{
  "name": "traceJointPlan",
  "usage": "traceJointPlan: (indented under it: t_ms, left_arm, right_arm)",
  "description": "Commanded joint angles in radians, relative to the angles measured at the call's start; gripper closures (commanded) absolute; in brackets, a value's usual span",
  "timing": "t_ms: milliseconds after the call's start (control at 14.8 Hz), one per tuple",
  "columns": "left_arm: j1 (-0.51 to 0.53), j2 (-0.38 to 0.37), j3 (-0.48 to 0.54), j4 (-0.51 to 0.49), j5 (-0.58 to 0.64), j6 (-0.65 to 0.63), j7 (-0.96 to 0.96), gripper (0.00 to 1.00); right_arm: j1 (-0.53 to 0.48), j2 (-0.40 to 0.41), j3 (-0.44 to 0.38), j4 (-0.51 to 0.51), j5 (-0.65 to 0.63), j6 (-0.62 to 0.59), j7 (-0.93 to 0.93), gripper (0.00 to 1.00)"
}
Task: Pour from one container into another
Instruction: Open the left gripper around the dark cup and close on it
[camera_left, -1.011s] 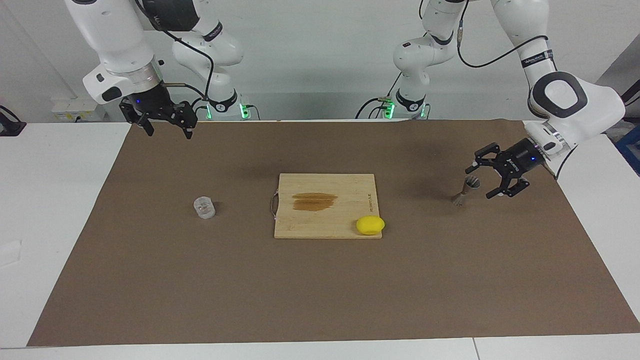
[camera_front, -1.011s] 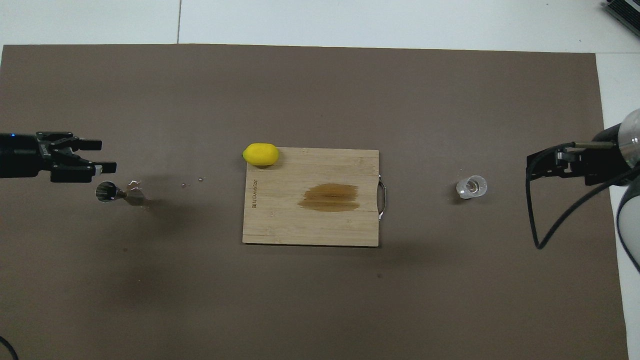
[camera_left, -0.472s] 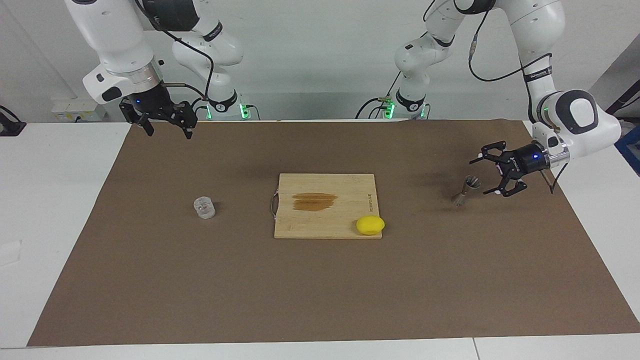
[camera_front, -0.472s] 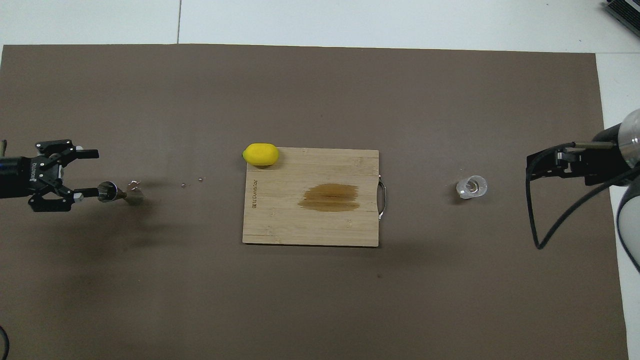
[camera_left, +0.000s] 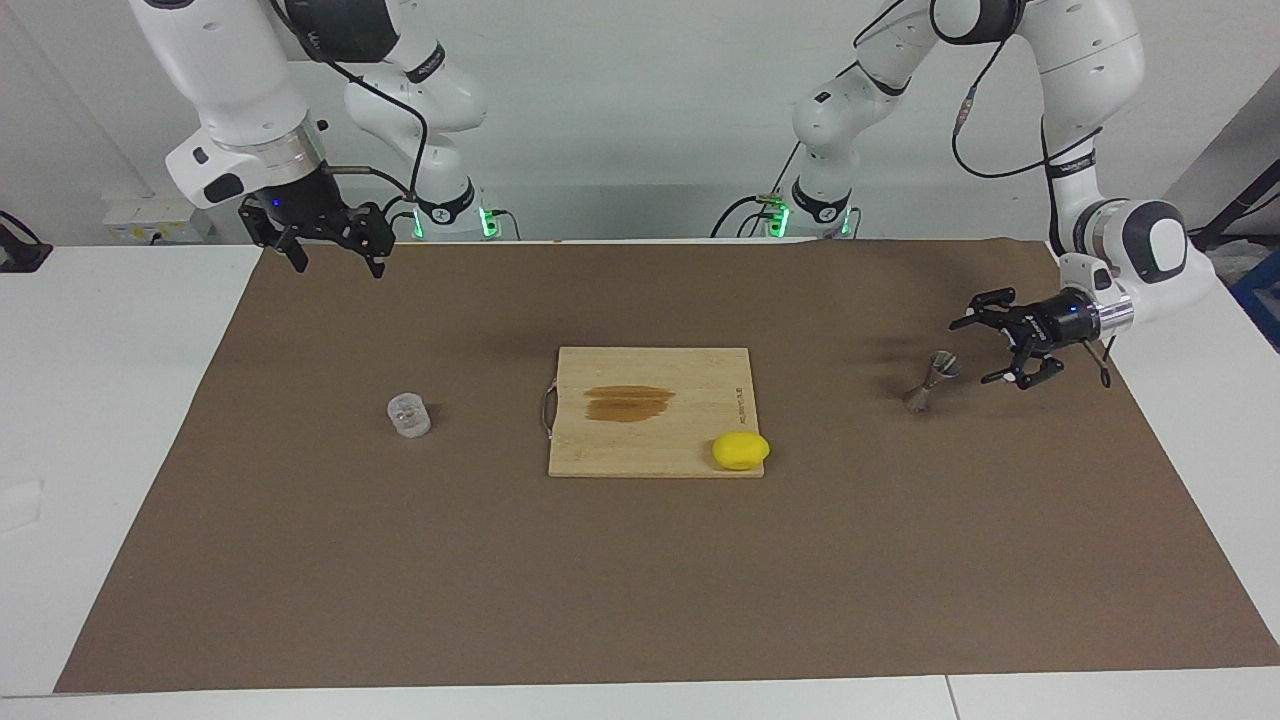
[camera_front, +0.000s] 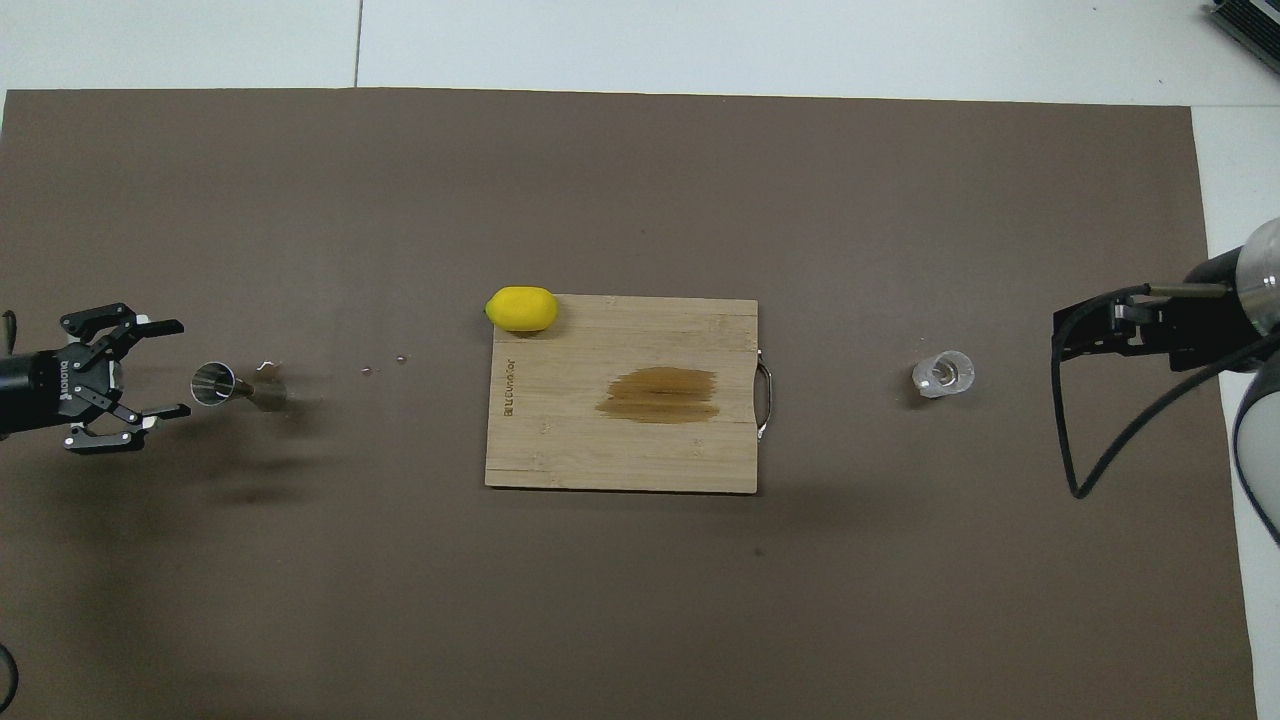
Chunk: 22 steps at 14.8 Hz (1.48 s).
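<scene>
The small clear glass cup (camera_left: 408, 414) (camera_front: 942, 373) stands upright on the brown mat toward the right arm's end. The steel hourglass jigger (camera_left: 930, 381) (camera_front: 215, 384) stands upright toward the left arm's end. My left gripper (camera_left: 975, 352) (camera_front: 181, 367) lies low and level, open, pointing at the jigger. The jigger stands just off its fingertips, and nothing sits between the fingers. My right gripper (camera_left: 338, 264) (camera_front: 1075, 330) hangs open and empty in the air over the mat's edge at the right arm's end, well away from the glass.
A bamboo cutting board (camera_left: 620, 452) (camera_front: 620, 455) with a brown stain lies mid-table. A yellow lemon (camera_left: 740, 450) (camera_front: 521, 308) rests at its corner. A few droplets (camera_front: 370, 371) dot the mat between the jigger and the board.
My left gripper has shifted sideways into line with the jigger, dropped lower and turned level, still open. The right arm, glass and jigger have not moved.
</scene>
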Motion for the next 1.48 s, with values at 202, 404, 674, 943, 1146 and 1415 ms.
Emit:
traceJointPlan:
  t_ms: [202, 404, 674, 943, 1146, 1415]
  left_arm:
    - [0.041, 0.07, -0.008, -0.043, -0.086, -0.025, 0.157, 0.0]
    - [0.038, 0.073, -0.006, -0.077, -0.089, -0.053, 0.162, 0.0]
    - [0.023, 0.071, -0.008, -0.085, -0.089, -0.07, 0.162, 0.0]
    - [0.018, 0.071, -0.005, -0.091, -0.088, -0.07, 0.171, 0.0]
    - [0.021, 0.071, -0.002, -0.092, -0.088, -0.059, 0.197, 0.0]
    - [0.03, 0.07, -0.002, -0.094, -0.086, -0.064, 0.206, 0.12]
  right_arm:
    - [-0.005, -0.01, 0.003, -0.012, 0.016, 0.0, -0.021, 0.0]
    - [-0.005, -0.01, 0.003, -0.012, 0.016, 0.0, -0.021, 0.0]
    - [-0.005, -0.01, 0.003, -0.012, 0.014, 0.0, -0.021, 0.0]
    - [-0.005, -0.01, 0.003, -0.012, 0.014, 0.0, -0.022, 0.0]
    - [-0.005, -0.01, 0.003, -0.012, 0.014, 0.0, -0.021, 0.0]
    - [-0.005, -0.01, 0.003, -0.012, 0.016, 0.0, -0.021, 0.0]
